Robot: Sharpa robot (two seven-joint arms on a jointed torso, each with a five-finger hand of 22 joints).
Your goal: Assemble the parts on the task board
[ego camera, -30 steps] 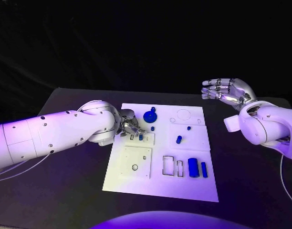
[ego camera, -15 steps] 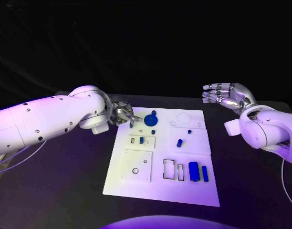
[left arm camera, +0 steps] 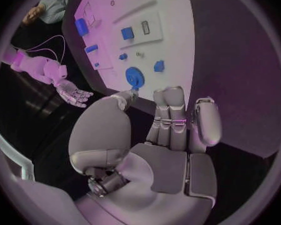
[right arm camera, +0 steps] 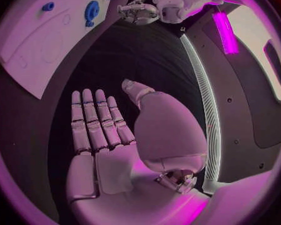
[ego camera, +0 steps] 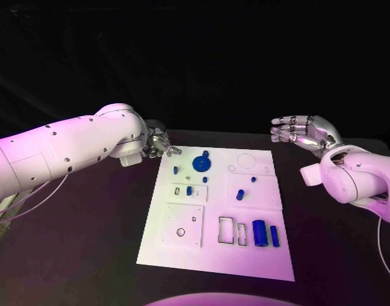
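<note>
Fingers of left hand mostly curled, empty, lifted off board to its far-left corner; right hand idle, released; next part unpicked.

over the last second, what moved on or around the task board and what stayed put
The left hand drew back from over the task board, off its far-left edge, and holds nothing. The right hand stays raised and open beside the board's far-right corner. The blue parts, including the round blue disc, lie as before.
</note>
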